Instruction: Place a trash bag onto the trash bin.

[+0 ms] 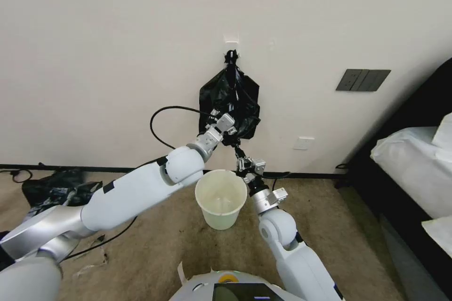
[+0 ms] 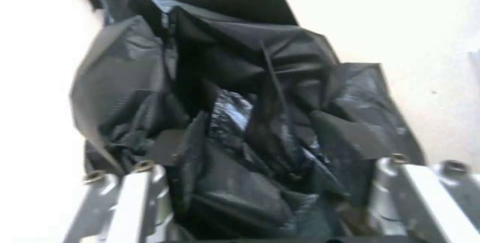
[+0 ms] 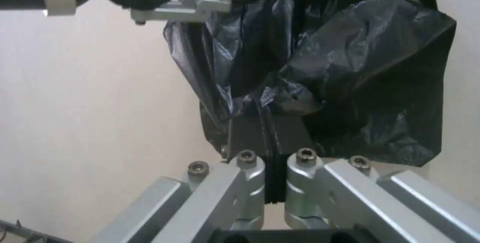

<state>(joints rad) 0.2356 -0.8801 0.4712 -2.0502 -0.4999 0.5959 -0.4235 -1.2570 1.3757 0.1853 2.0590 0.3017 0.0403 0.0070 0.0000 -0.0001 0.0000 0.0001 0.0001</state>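
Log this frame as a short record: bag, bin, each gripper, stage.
trash bag: hangs from a wall hook, above the bin
trash bin: upright on the carpet, unlined
left gripper: open, fingers either side of the bag's lower part
right gripper: shut on a bottom fold of the bag
stage: bag not yet on the bin

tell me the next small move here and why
Probably close the left gripper on the trash bag. Its jaws stand open around the crumpled plastic, while the right gripper is already shut on the bag's lower edge. The bag hangs from the wall above the trash bin, so both grips seem needed before pulling it down.
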